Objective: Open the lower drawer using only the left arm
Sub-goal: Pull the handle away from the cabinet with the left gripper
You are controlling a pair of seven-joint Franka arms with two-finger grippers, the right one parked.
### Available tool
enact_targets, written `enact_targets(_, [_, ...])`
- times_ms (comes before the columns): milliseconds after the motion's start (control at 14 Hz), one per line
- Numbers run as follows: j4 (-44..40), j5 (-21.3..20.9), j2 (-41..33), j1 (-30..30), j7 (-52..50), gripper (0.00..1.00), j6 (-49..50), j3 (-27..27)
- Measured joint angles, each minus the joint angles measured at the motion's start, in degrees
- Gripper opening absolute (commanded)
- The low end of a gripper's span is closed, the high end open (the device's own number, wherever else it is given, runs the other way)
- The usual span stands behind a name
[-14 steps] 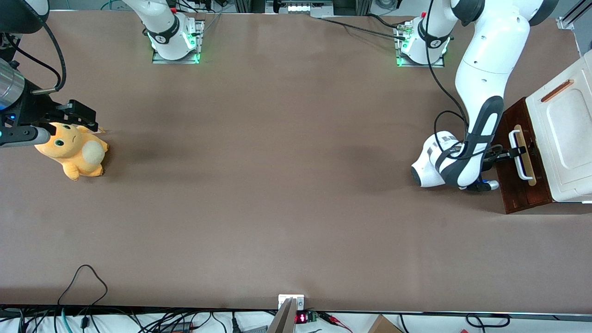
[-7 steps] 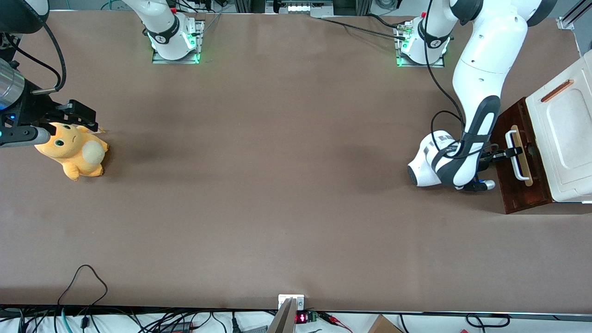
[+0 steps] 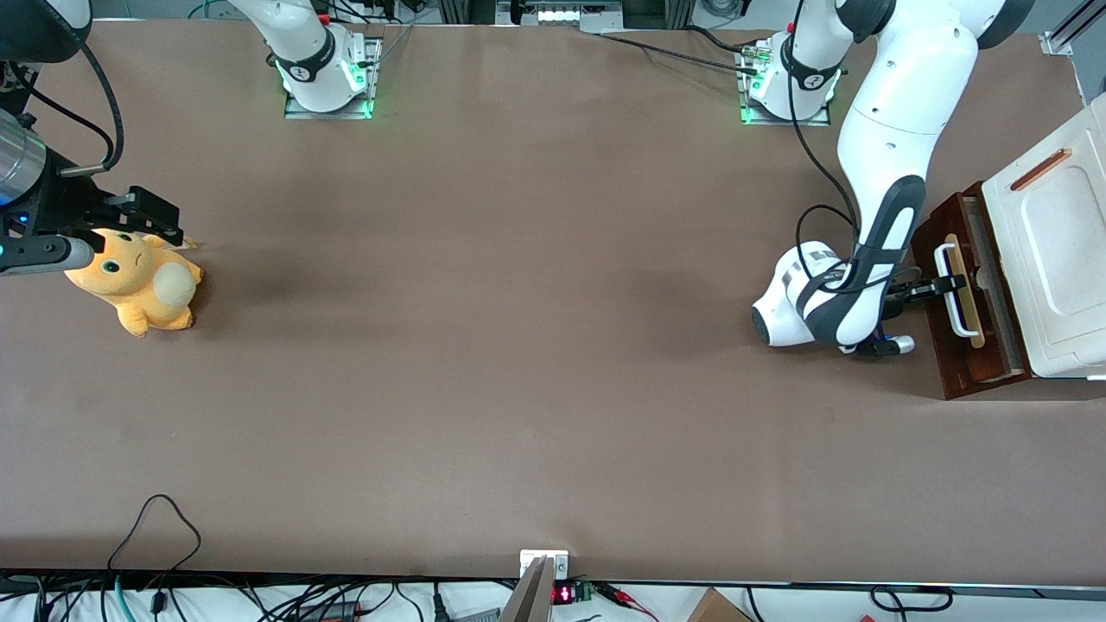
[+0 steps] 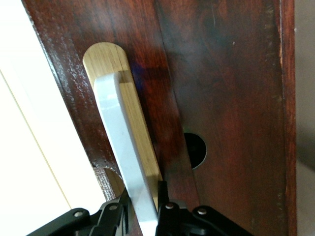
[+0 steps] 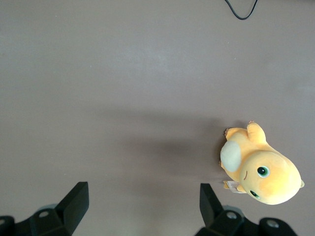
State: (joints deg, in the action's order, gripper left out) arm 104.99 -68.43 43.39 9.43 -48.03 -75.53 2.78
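Observation:
The lower drawer [image 3: 943, 341] has a dark reddish-brown front and stands at the working arm's end of the table, under the white cabinet body [image 3: 1050, 259]. It is pulled out a little, and a strip of its inside shows beside the cabinet. Its white bar handle [image 3: 954, 304] lies on a pale wood strip [image 4: 140, 128]. The left arm [image 3: 881, 173] reaches down in front of the drawer. My gripper [image 3: 949, 283] is shut on the white bar handle [image 4: 125, 147], one black finger on each side of the bar.
An orange plush toy [image 3: 138, 276] lies toward the parked arm's end of the table. A round hole [image 4: 196, 150] shows in the drawer's dark front beside the handle. Cables hang along the table edge nearest the front camera.
The left arm has drawn back from the cabinet with the handle in its grip. The drawer front has slid out with it, and a gap has opened beside the cabinet body.

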Motion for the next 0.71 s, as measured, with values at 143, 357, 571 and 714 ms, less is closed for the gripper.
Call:
enact_targets(143, [0.0, 0.44, -0.1, 0.48, -0.06, 0.22, 0.02, 0.02])
enact_targets(357, [0.0, 0.9, -0.12, 0.97, -0.22, 0.22, 0.18, 0.05])
enact_targets(571, [-0.01, 1.49, -0.14, 1.63, -0.34, 0.22, 0.4, 0.05])
enact_targets(714, [-0.03, 1.9, -0.16, 2.04, -0.63, 0.21, 0.57, 0.06])
